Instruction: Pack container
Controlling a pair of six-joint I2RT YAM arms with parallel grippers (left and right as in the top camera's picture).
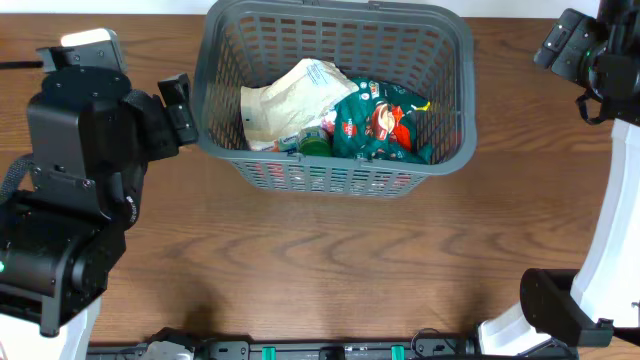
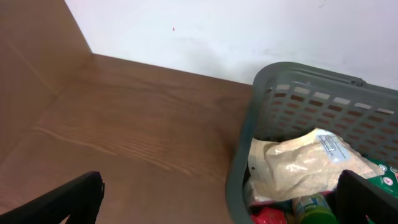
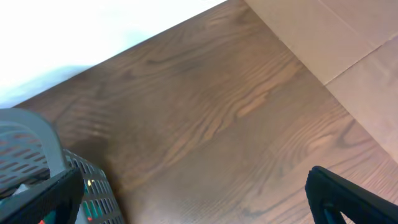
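L fingers [image 2: 74, 199]: spread wide, nothing held; hover just beside basket [image 1: 335, 178], at its left wall, not touching. R fingers [image 3: 348, 196]: also wide, empty, over bare counter [image 1: 330, 265] off basket's right far corner. Basket upright at far-centre of counter, btwn both arms. Inside: cream bag [image 1: 285, 100] left, green printed packet [image 1: 385, 125] right, green cap [image 1: 316, 144] btwn them at front.

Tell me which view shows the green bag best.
Overhead: the green bag shows nearly whole in the basket beside the beige pouch. Left wrist catches only its edge; right wrist, at most specks through the slots.
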